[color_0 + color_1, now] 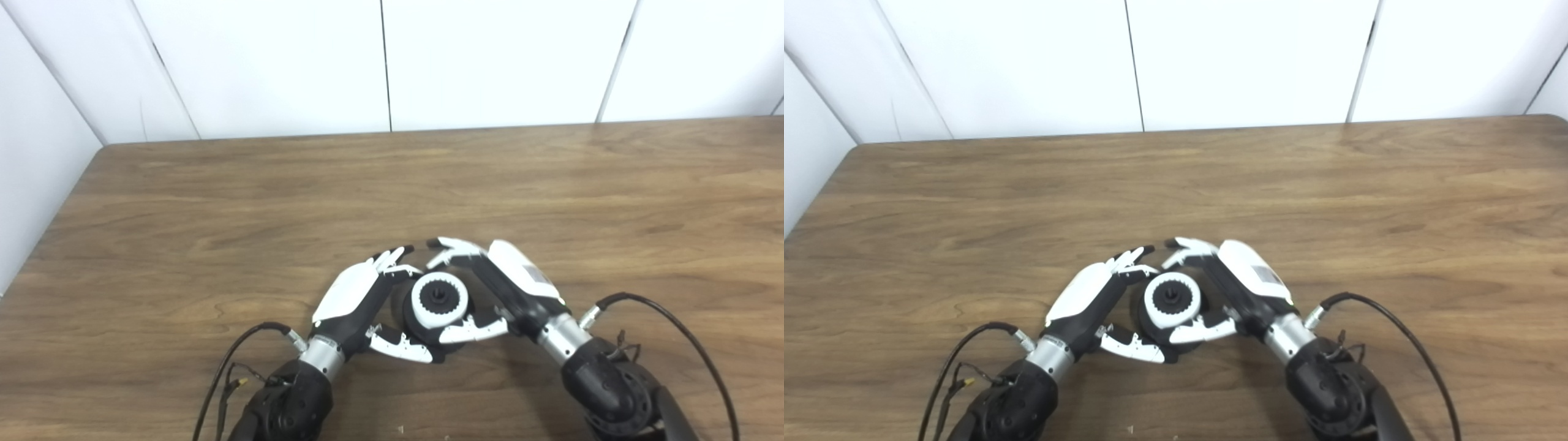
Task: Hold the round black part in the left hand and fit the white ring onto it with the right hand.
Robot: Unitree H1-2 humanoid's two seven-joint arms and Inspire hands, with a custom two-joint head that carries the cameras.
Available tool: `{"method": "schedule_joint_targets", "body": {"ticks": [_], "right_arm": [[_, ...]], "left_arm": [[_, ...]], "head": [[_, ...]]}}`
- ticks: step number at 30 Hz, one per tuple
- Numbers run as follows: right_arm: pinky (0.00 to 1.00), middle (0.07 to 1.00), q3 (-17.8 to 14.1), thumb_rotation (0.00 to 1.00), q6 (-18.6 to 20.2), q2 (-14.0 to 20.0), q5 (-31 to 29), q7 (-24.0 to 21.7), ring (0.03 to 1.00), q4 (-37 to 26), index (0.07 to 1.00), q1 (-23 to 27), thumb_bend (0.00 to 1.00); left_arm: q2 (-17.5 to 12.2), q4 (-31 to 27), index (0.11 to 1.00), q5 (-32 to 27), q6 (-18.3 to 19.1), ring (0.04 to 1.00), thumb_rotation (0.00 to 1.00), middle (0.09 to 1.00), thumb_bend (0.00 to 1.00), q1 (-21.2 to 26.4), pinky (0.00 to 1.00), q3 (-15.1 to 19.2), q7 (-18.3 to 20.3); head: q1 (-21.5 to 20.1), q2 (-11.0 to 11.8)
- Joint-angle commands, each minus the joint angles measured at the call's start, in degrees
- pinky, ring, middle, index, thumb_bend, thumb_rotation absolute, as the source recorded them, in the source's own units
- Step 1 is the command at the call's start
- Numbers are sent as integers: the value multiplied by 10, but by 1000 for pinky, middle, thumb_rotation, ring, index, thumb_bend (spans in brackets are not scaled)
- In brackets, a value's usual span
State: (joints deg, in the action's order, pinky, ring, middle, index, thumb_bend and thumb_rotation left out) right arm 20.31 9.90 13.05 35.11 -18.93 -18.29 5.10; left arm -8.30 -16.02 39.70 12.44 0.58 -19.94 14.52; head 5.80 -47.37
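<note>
The black part (422, 331) sits cupped between the left hand (358, 300) fingers; the right hand (502, 288) curls around the ring (438, 300) on top. Uneven pressing could cock it.

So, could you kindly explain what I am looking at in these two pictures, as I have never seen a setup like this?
These are two cameras side by side on a humanoid robot's head, looking down at a wooden table, so both show one scene. The two white-and-black things are its mechanical hands, on arms entering from the bottom edge. The left hand cups a round black part from one side. The right hand closes in from the other, its fingers curled round the white ring, which sits on top of the black part. Whether the ring is fully seated cannot be told. Black cables trail from both wrists.
</note>
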Motion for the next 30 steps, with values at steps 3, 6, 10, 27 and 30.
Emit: {"method": "schedule_joint_targets", "body": {"ticks": [3,6,10,27,30], "right_arm": [[892,948,4,622,23,13,4,-32,948,-11,938,10,1000],[900,953,5,634,26,14,2,-38,954,-12,961,10,1000],[908,957,4,631,23,14,0,-41,961,-9,978,11,1000],[739,901,-63,727,-41,-22,-92,51,861,-1,900,-27,965],[748,897,-71,720,-49,-29,-103,64,860,4,892,-32,930]], "left_arm": [[-5,-11,684,-4,-2,1000,294,989,1000,7,1000,3,0],[-5,-13,685,-3,1,1000,284,990,1000,7,1000,3,2],[-6,-13,685,-4,1,1000,279,989,1000,7,1000,3,2],[-5,-6,683,-6,-6,1000,311,989,1000,8,1000,2,-6],[-5,-7,684,-8,-4,1000,307,991,1000,8,1000,4,-5]], "head": [[0,-1],[0,-1],[-3,-2],[-9,-2],[-9,-3]]}}
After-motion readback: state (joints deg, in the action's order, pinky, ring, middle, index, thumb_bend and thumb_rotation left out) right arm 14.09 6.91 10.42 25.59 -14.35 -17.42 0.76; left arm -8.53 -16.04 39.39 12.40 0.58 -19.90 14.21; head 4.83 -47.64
